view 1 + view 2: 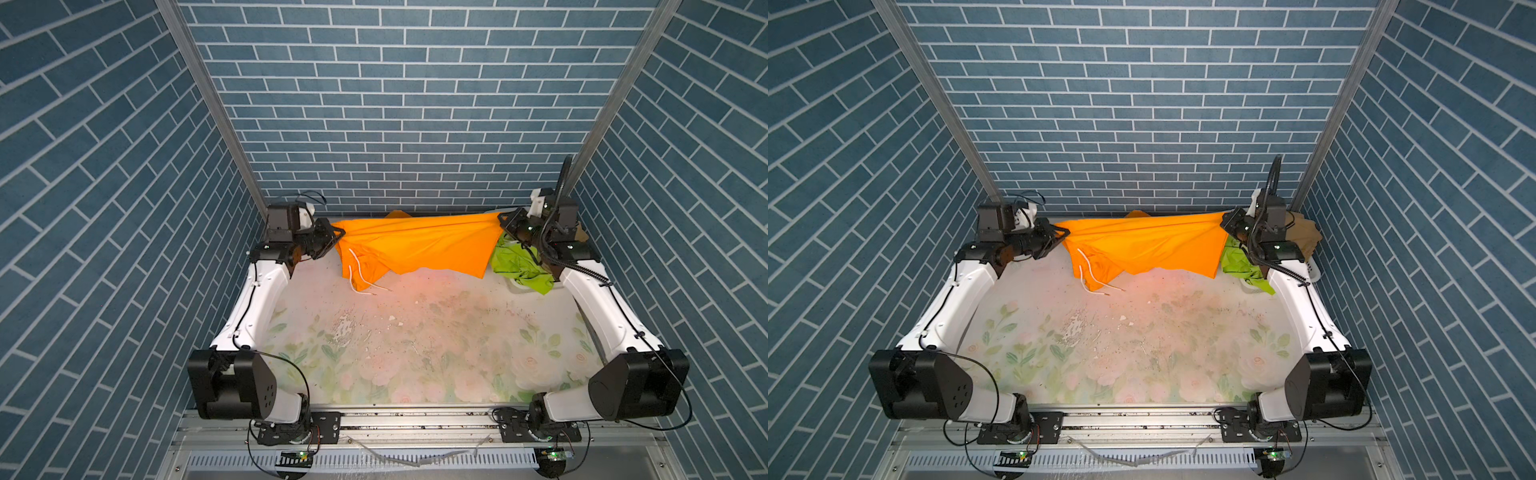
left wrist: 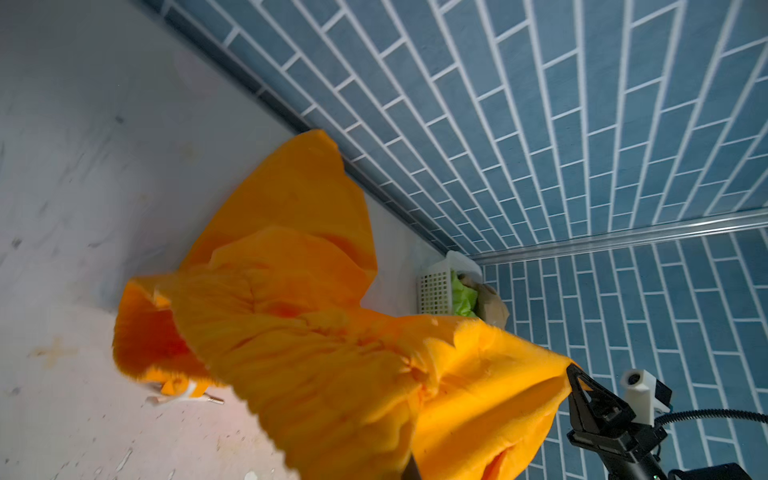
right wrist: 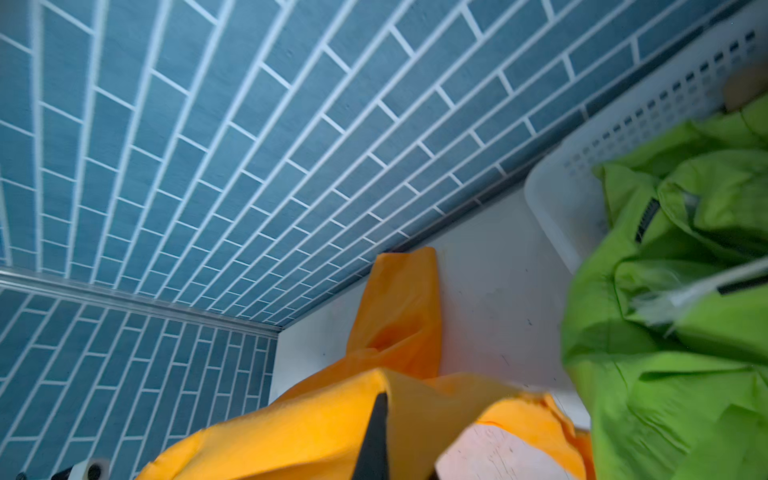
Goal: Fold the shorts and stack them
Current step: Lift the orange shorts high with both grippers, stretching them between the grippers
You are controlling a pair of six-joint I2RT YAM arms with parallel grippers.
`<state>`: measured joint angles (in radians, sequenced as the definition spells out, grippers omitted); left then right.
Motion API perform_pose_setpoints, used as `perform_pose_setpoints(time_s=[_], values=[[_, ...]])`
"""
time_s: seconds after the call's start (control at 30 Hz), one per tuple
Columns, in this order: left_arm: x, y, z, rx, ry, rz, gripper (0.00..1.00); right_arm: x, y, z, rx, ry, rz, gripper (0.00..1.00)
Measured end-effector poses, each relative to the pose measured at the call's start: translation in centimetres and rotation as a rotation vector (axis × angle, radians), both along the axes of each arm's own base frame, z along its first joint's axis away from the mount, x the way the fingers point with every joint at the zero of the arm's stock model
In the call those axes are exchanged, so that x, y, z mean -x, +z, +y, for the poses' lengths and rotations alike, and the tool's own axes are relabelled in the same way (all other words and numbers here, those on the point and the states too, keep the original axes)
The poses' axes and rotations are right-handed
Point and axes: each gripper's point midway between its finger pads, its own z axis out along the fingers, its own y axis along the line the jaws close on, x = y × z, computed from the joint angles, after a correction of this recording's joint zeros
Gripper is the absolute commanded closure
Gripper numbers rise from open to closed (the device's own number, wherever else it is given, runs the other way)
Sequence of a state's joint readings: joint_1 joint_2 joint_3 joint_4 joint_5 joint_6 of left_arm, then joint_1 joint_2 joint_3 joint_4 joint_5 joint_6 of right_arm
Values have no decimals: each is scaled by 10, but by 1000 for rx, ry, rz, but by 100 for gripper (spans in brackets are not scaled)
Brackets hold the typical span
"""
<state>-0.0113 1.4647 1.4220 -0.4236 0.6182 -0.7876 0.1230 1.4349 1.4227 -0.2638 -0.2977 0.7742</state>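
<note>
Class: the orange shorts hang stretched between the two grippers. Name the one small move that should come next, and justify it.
Probably lower both arms together toward the near side, laying the orange shorts flat on the table. The left gripper and right gripper are each shut on one end, the cloth hangs spread at the far edge, and bare table lies in front.

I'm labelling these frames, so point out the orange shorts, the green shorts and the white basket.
orange shorts (image 1: pixel 415 245): in a top view, middle of the stretched cloth
green shorts (image 1: pixel 517 266): in a top view, crumpled middle
white basket (image 2: pixel 434 291): left wrist view, perforated side wall
</note>
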Motion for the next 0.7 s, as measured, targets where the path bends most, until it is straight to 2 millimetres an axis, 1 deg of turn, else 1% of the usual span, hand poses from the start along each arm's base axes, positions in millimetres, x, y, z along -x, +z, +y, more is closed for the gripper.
perform_pose_setpoints(time_s=[0.03, 0.17, 0.23, 0.27, 0.3, 0.33, 0.37, 0.47, 0.53, 0.57, 0.63, 0.67, 0.7], values=[[-3, 12, -1, 0, -5, -15, 100, 0, 11, -1, -4, 14, -10, 100], [-13, 52, 0, -8, -10, -51, 100, -1, 40, -2, -9, 52, -19, 100], [-15, 75, -1, -12, -15, -76, 100, 3, 59, -2, -2, 69, -43, 100], [-14, 88, -1, -15, -18, -94, 100, 6, 69, -3, 1, 76, -59, 100], [-13, 100, -1, -18, -22, -116, 100, 10, 83, -4, 7, 86, -88, 100], [-8, 118, -1, -21, -26, -148, 100, 16, 98, -5, 14, 95, -121, 100], [-4, 131, -2, -23, -29, -170, 100, 22, 111, -5, 23, 102, -153, 100], [25, 182, -2, -31, -34, -273, 100, 56, 158, -10, 50, 119, -272, 100], [53, 216, -2, -30, -38, -344, 100, 89, 200, -15, 63, 131, -375, 100], [68, 233, -3, -27, -45, -384, 100, 103, 218, -18, 68, 133, -421, 100], [105, 271, -7, -11, -67, -483, 100, 136, 256, -26, 78, 131, -528, 100], [119, 283, -8, -5, -74, -518, 100, 147, 268, -29, 85, 131, -564, 100], [138, 299, -10, 4, -86, -566, 100, 159, 282, -33, 93, 127, -603, 100]])
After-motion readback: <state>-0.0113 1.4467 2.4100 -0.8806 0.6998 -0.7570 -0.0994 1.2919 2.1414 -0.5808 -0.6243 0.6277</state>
